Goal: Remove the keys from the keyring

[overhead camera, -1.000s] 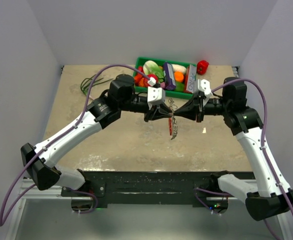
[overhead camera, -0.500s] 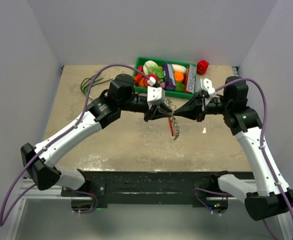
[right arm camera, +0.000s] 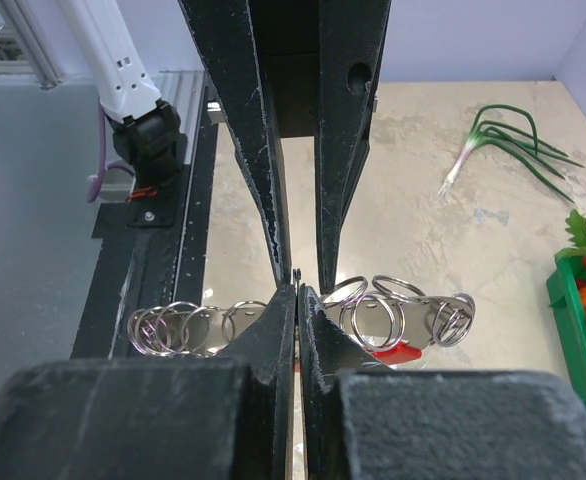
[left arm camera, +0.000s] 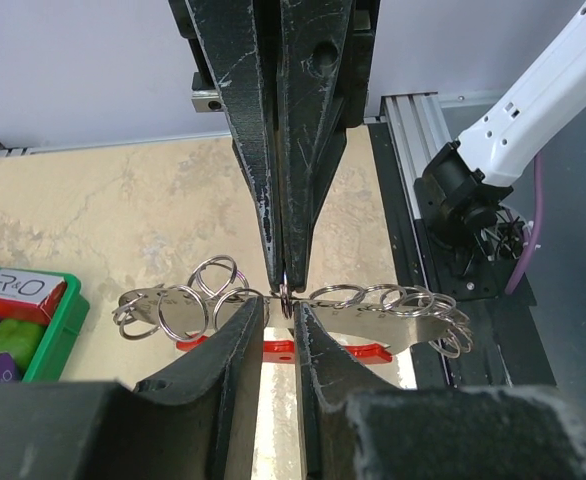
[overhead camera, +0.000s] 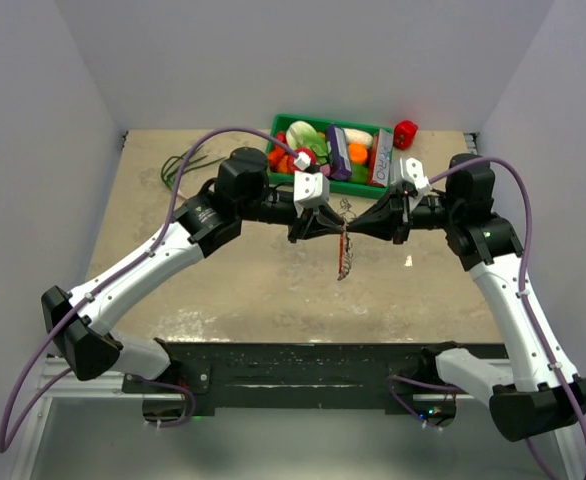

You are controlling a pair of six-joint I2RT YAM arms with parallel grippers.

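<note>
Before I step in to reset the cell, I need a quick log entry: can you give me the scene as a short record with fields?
left gripper: jaws slightly apart at the keyring; grip unclear
right gripper: jaws shut on a thin ring of the keyring
keyring position: between both grippers, above the table
red tag: hangs under the rings
keys: flat silvery blade among the rings, not off
far edge: green bin of toy food; green onion to its left
</note>
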